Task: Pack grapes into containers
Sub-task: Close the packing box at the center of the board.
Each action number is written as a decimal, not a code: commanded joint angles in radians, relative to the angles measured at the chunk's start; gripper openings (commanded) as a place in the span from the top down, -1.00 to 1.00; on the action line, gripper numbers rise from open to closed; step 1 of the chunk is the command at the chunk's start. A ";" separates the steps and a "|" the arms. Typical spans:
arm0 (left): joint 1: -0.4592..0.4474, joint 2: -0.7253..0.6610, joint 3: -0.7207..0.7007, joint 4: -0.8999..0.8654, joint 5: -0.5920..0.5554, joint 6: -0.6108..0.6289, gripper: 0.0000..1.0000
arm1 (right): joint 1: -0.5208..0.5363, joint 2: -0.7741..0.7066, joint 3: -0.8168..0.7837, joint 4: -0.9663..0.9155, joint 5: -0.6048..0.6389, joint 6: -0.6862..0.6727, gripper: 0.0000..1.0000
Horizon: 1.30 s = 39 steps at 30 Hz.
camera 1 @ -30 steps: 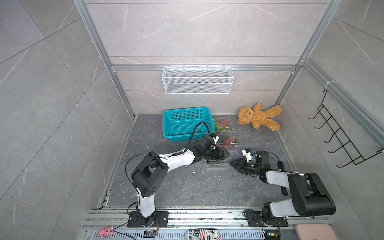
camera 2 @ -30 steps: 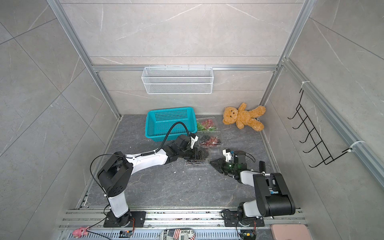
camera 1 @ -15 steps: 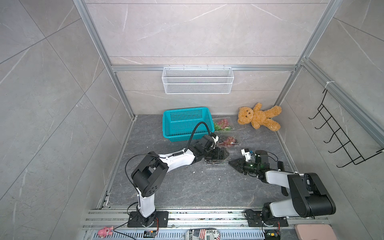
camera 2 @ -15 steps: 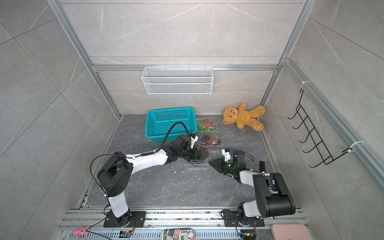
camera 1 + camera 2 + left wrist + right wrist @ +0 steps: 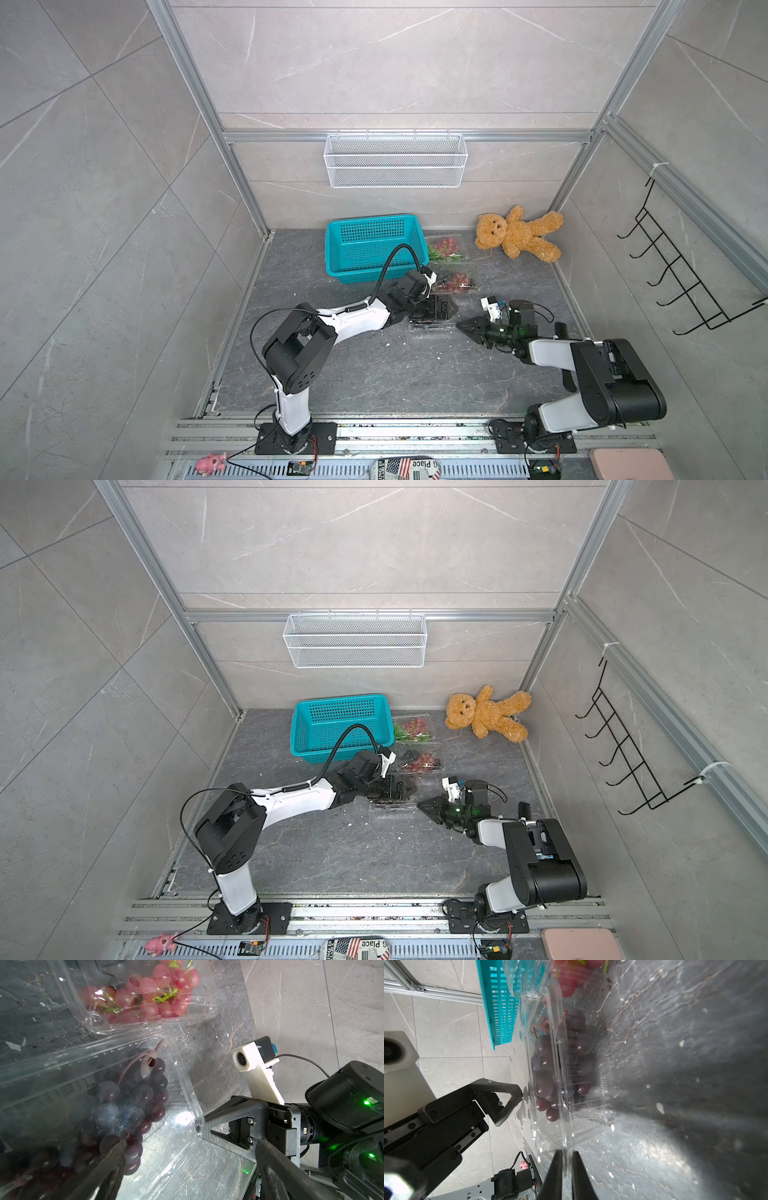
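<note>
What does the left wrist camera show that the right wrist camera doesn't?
Only the left wrist view shows the right gripper from outside, pinching the corner of the clear box, with a white camera mounted above it. Only the right wrist view shows the teal basket, a small pink toy and the left arm's finger at the box lid. Both show the dark grapes inside that box and the pink grapes in the box beyond it.
</note>
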 commanded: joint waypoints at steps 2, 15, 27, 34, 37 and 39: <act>0.005 -0.066 0.013 -0.047 -0.006 0.005 -0.99 | 0.008 -0.030 0.028 -0.113 0.042 -0.037 0.64; 0.213 -0.406 -0.339 0.103 0.019 -0.143 -0.96 | 0.021 -0.147 0.286 -0.583 0.218 -0.252 -0.44; 0.248 -0.358 -0.724 0.733 0.097 -0.417 -0.45 | 0.159 -0.009 0.428 -0.627 0.381 -0.281 -0.45; 0.220 -0.319 -0.754 0.802 0.082 -0.432 -0.01 | 0.183 0.014 0.450 -0.641 0.409 -0.283 -0.32; 0.201 -0.287 -0.757 0.825 0.087 -0.444 0.05 | 0.188 0.020 0.449 -0.637 0.412 -0.278 -0.31; 0.193 -0.262 -0.761 0.843 0.087 -0.455 0.10 | 0.189 0.023 0.449 -0.634 0.414 -0.278 -0.31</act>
